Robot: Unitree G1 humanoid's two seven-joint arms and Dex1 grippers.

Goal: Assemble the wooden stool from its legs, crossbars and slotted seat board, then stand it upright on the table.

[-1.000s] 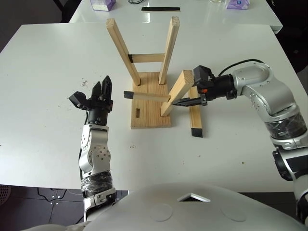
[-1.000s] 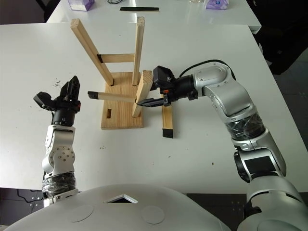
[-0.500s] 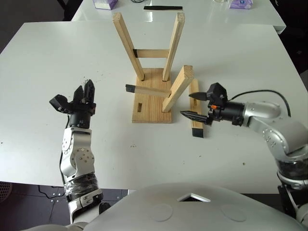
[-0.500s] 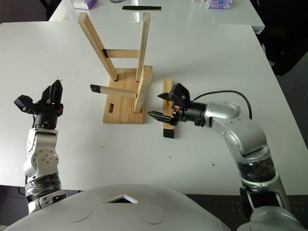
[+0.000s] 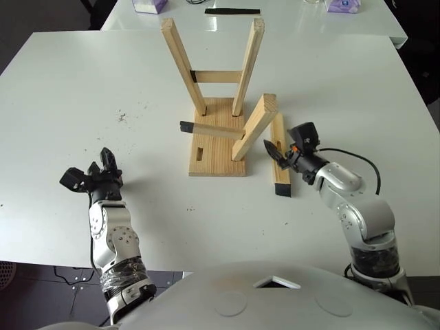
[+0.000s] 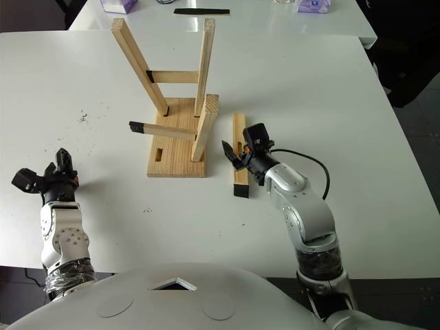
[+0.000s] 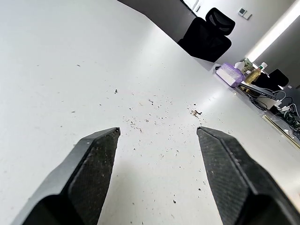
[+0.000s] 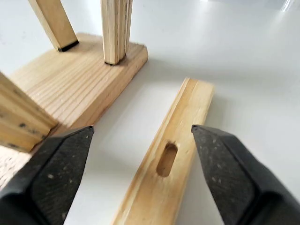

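From the head view, the stool looks roughly half built. The seat board (image 5: 214,148) lies flat on the desk (image 5: 69,89) with two legs (image 5: 182,65) standing in its far end, joined by a crossbar (image 5: 216,75). A third leg (image 5: 253,127) leans tilted at the board's right edge, and a second crossbar (image 5: 210,128) juts from it with its free end unattached. The fourth leg (image 5: 281,175) lies loose just beside the board. What is left is seating these, then turning the stool upright. A purple box (image 5: 148,5) sits on the farther desk; I cannot tell its contents.

In the left wrist view, the left claw (image 7: 158,130) is released and empty over bare desk with specks of debris, well apart from the stool.

In the right wrist view, the right claw (image 8: 141,129) is spread wide, grasping nothing, poised over the slotted fourth leg.
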